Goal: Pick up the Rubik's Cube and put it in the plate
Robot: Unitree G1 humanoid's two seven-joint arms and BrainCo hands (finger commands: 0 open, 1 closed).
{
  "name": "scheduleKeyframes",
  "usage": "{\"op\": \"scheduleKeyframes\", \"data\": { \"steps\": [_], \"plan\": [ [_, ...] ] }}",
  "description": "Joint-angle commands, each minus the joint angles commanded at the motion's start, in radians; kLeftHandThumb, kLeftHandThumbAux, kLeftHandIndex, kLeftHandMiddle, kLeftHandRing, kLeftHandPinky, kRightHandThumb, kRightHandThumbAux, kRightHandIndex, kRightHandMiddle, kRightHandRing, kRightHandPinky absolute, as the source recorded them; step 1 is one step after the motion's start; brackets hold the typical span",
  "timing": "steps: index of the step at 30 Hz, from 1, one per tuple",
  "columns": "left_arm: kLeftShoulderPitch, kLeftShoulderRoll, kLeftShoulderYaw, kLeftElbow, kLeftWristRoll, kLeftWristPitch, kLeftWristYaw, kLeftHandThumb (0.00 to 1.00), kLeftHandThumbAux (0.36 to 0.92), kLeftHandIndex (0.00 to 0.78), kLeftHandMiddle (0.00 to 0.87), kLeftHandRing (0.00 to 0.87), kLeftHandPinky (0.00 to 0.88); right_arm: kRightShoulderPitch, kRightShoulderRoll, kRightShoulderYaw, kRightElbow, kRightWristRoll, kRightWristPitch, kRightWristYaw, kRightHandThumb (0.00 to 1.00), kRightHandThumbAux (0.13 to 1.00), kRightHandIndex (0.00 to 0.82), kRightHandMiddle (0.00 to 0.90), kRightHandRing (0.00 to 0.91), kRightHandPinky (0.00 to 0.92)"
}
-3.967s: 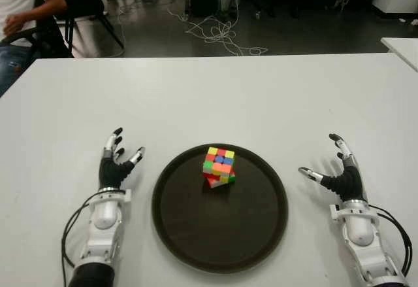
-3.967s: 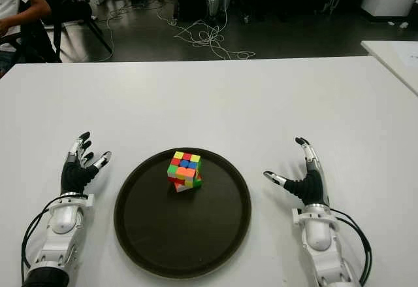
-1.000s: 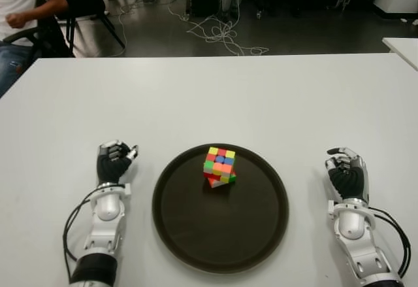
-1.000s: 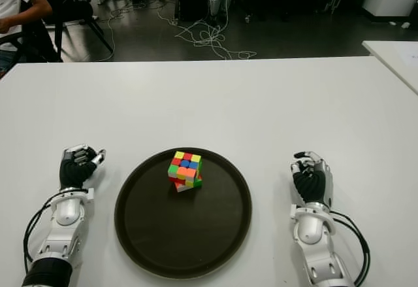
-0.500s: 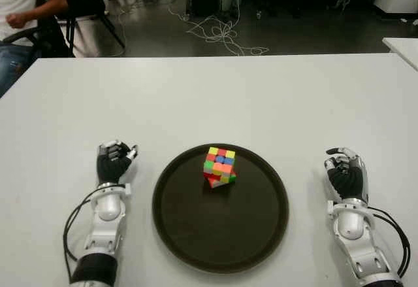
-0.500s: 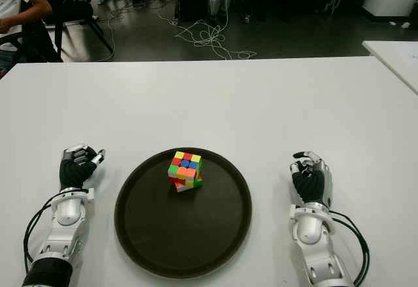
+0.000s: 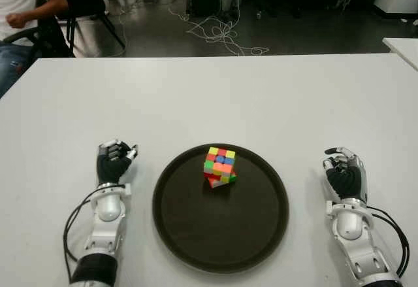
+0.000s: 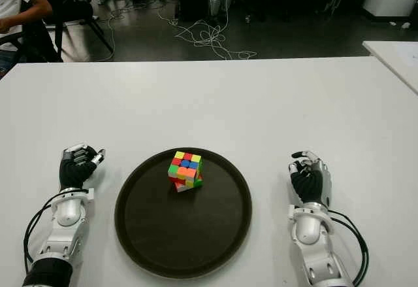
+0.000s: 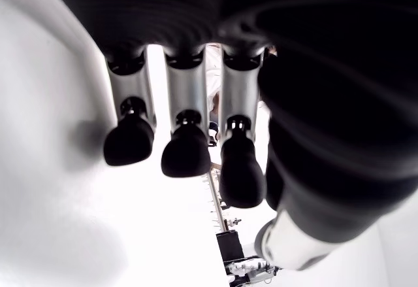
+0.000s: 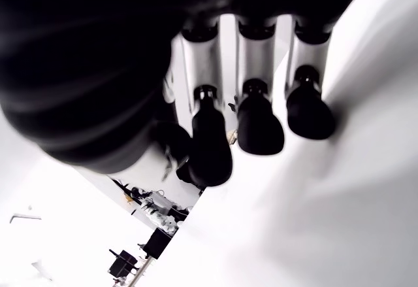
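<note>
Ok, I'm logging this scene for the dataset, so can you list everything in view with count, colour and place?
Rubik's Cube: one, multicoloured, standing in the plate, toward its far side.
Plate: one, dark brown, round, on the table between the hands.
Table: one, white, before the robot.
Second table: one, white, corner at far right.
Cables: a tangle, pale, on the dark floor beyond the table.
Person: one, white shirt, seated at far left.
Left hand: black and silver, fingers curled, empty, left of the plate.
Right hand: black and silver, fingers curled, empty, right of the plate.
</note>
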State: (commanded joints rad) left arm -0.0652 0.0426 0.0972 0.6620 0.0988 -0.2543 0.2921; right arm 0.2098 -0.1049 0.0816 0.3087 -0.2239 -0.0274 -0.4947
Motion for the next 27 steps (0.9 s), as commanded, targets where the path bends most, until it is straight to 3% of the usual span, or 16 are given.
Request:
{"op": "scheduleKeyframes", "data": {
  "steps": [8,27],
  "plan": [
    [0.005,0.001,0.0,-0.013,-0.01,-0.002,-0.017,0.19,0.86,0.66,0.789,0.799,0.781,-0.007,0.005,0.001,0.018,-0.004,-0.018,-0.01,0.691,0.731,0.434,0.766,0.774,0.765],
    [0.007,0.013,-0.013,-0.012,0.01,0.0,-0.015,0.195,0.863,0.656,0.788,0.795,0.778,0.001,0.01,-0.003,0.003,0.016,-0.033,-0.005,0.692,0.73,0.433,0.75,0.763,0.76]
  ]
}}
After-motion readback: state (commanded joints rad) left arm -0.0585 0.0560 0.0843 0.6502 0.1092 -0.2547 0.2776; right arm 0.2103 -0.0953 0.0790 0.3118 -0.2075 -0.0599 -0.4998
